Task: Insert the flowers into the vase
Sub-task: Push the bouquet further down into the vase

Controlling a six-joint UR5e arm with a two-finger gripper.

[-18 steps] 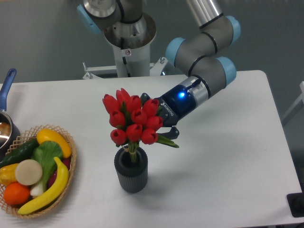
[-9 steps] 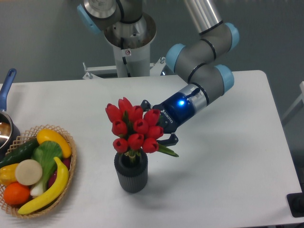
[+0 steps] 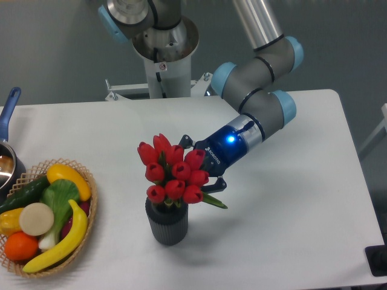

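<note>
The flowers point(image 3: 173, 172) stand in the vase point(image 3: 167, 222), stems down in its round mouth, so that the lowest red buds sit just above the rim. The bunch is wider than the vase and leans a little to the left; one green leaf sticks out to the right below the buds. The vase stands upright on the white bench point(image 3: 290, 199), near the middle of it.

The pincer point(image 3: 204, 168) comes in from the right, held roughly level, and is right up against the right side of the bunch. Its dark fingers point(image 3: 216, 183) show above and below the buds on that side (the tips themselves are hidden behind the flowers). Whether it is gripping the bunch or has let go cannot be told from this view. A blue light point(image 3: 230, 139) glows on the wrist behind it.

At the left edge of the bench lies a woven basket point(image 3: 91, 208) filled with fruit and vegetables: bananas, an orange, a cucumber and a leafy green among them. Just behind it, at the frame's edge, part of a pot point(image 3: 9, 163) with a blue handle shows. The arm's base point(image 3: 163, 45) rises behind the bench, at the back.
</note>
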